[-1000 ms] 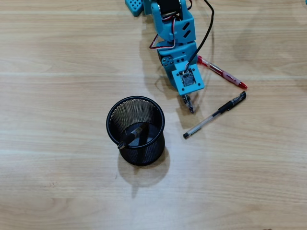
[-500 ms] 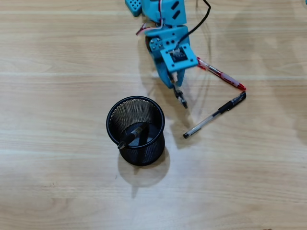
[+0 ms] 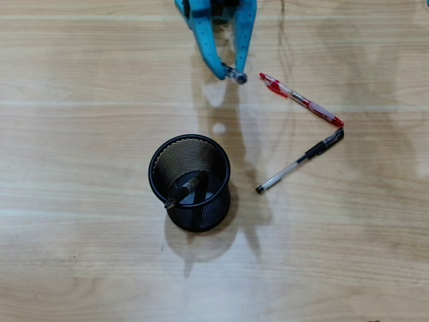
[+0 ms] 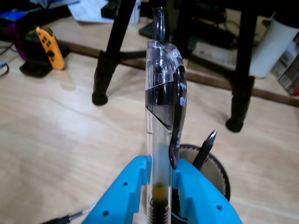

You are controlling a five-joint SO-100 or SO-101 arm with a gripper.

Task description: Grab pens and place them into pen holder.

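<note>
- The pen holder (image 3: 190, 182) sits left of both loose pens, one pen (image 3: 188, 188) leaning inside.
- The gripper (image 4: 160, 193) is clamped on a clear-and-black pen (image 4: 161, 116), upright in the wrist view; the holder lies below and ahead of it.
- Risk: an off-centre release, and that pen strikes the rim and bounces out.
- Right of the holder, a red pen (image 3: 301, 100) and a black pen (image 3: 300, 161) wait on the table (image 3: 80, 255), tips nearly touching.
</note>
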